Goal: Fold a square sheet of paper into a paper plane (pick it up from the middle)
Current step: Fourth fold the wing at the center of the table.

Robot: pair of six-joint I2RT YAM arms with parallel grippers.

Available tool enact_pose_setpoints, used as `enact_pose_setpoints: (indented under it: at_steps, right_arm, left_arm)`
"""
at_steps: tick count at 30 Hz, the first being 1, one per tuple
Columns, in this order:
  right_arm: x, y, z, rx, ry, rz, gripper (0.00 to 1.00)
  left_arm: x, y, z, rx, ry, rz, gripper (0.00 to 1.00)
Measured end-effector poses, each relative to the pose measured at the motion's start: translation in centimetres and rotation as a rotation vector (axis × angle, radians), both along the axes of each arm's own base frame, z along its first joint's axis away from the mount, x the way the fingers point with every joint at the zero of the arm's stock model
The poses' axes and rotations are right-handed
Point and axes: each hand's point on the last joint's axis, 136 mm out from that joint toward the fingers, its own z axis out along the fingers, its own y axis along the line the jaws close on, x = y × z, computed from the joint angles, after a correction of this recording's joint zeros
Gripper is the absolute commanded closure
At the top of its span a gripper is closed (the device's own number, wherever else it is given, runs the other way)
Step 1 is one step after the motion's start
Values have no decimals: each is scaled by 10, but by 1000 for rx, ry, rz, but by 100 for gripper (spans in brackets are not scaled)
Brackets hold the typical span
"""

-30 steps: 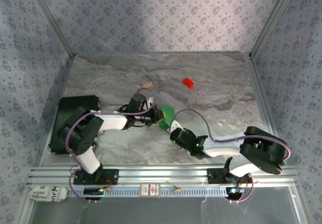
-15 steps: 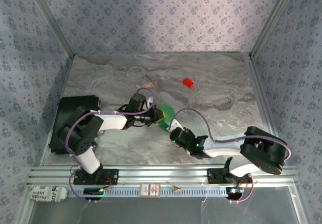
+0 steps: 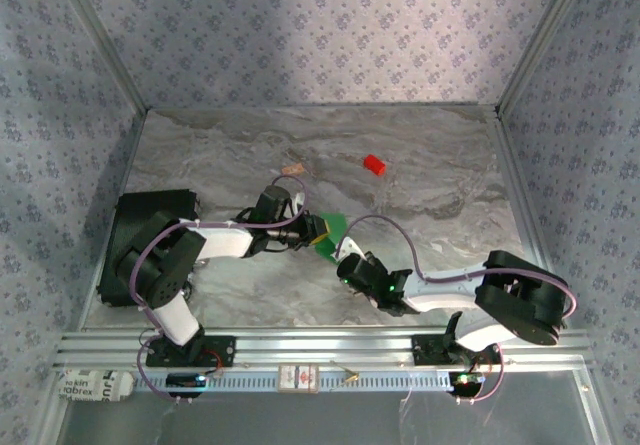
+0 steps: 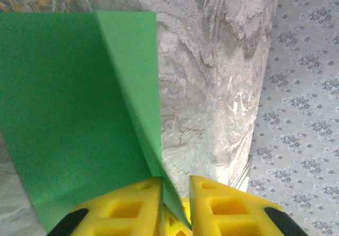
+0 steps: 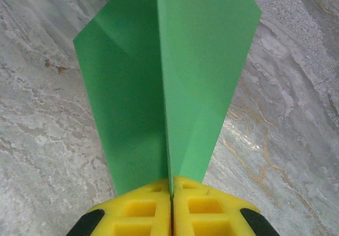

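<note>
The green paper (image 3: 333,227) is folded into a pointed paper plane shape and is held above the middle of the table. In the right wrist view its two wings (image 5: 201,61) spread from a centre crease. My right gripper (image 5: 171,178) (image 3: 338,255) is shut on that crease from the near side. My left gripper (image 4: 175,180) (image 3: 318,231) comes in from the left and its yellow jaws stand slightly apart. A folded flap of the paper (image 4: 69,114) runs loosely through the gap and leans on the left finger (image 4: 132,204).
A small red block (image 3: 374,164) lies on the marble table toward the back. A tiny tan piece (image 3: 293,168) lies to its left. A black box (image 3: 140,210) sits at the left edge, and an aluminium rail (image 3: 320,345) runs along the front.
My left gripper's jaws have parted and released their pinch on the paper. My right gripper has closed tight on the crease. The paper looks flatter and narrower from above.
</note>
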Motion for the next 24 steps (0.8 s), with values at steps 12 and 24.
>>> enact_pose_setpoints:
  at_steps: [12,24]
  right_arm:
    - [5,10,-10,72,56,-26,92]
    - [11,22,-10,231,128,-52,88]
  left_arm:
    - [4,9,16,25,-50,33,46]
    - [12,22,28,43,-88,84,45]
